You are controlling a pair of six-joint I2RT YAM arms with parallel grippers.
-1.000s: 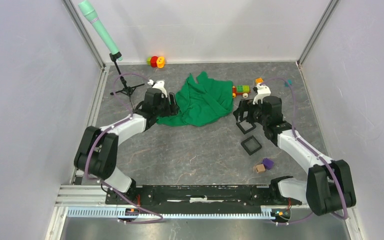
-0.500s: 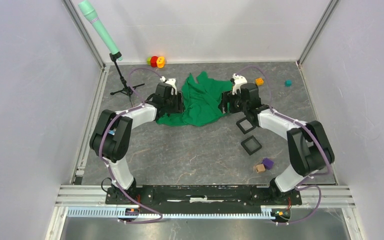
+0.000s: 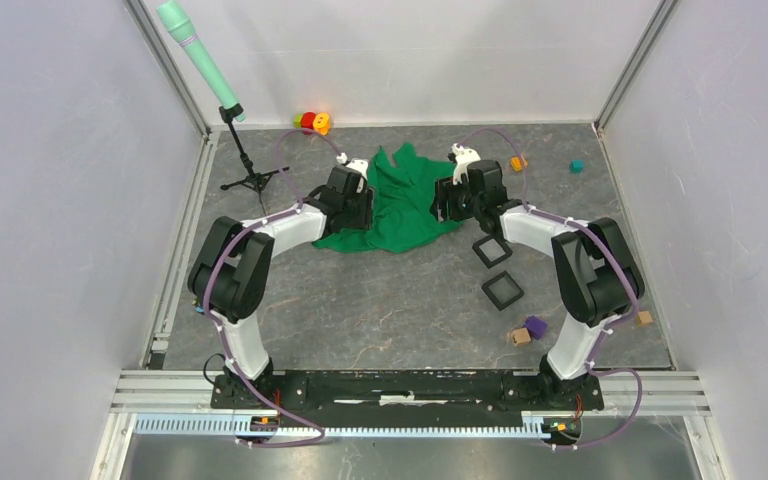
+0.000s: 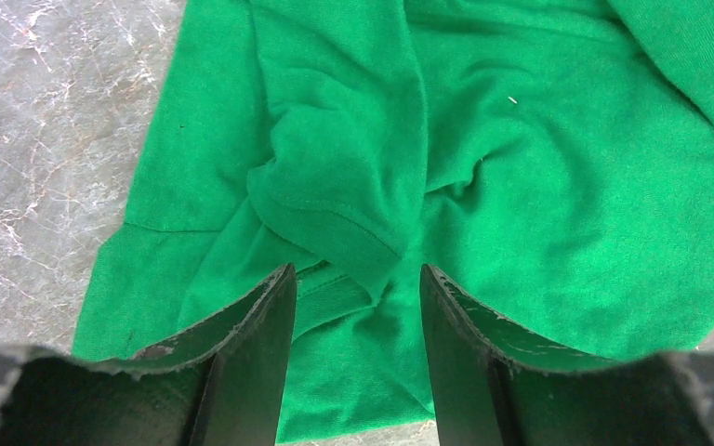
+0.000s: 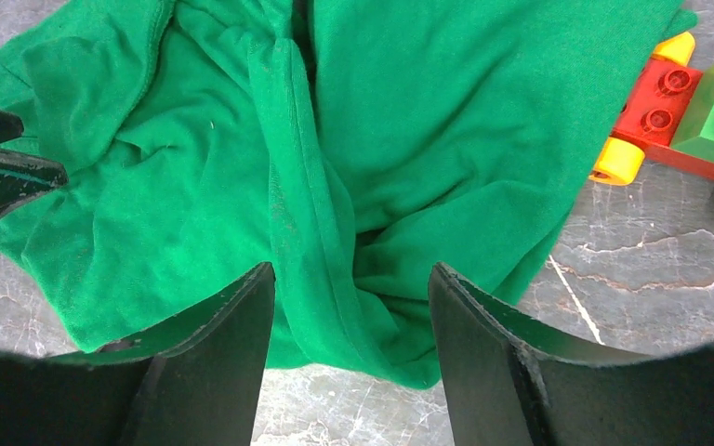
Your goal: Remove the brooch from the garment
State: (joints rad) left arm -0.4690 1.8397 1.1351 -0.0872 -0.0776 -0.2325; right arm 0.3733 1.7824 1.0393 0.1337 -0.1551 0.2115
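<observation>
The left arm [image 3: 278,228] and right arm [image 3: 535,228] share white links, bulky black joints and purple cables [image 3: 493,130]. The left pincer [image 4: 353,279] and right pincer [image 5: 351,279] have flat black fingers [image 4: 251,372].

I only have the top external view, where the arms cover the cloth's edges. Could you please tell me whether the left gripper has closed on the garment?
Observer: Not yet. The left wrist view shows the left gripper open, with its jaws on either side of a folded hem of the garment.
Operator: Thank you. Can you see the brooch anywhere?
Observer: I see only a tiny pale speck on the cloth beyond that fold. It is too small to say whether it is the brooch.
Operator: And the right side, please?
Observer: The right wrist view shows the right gripper open as well, with a raised ridge of cloth running between its jaws near the garment's edge.
</observation>
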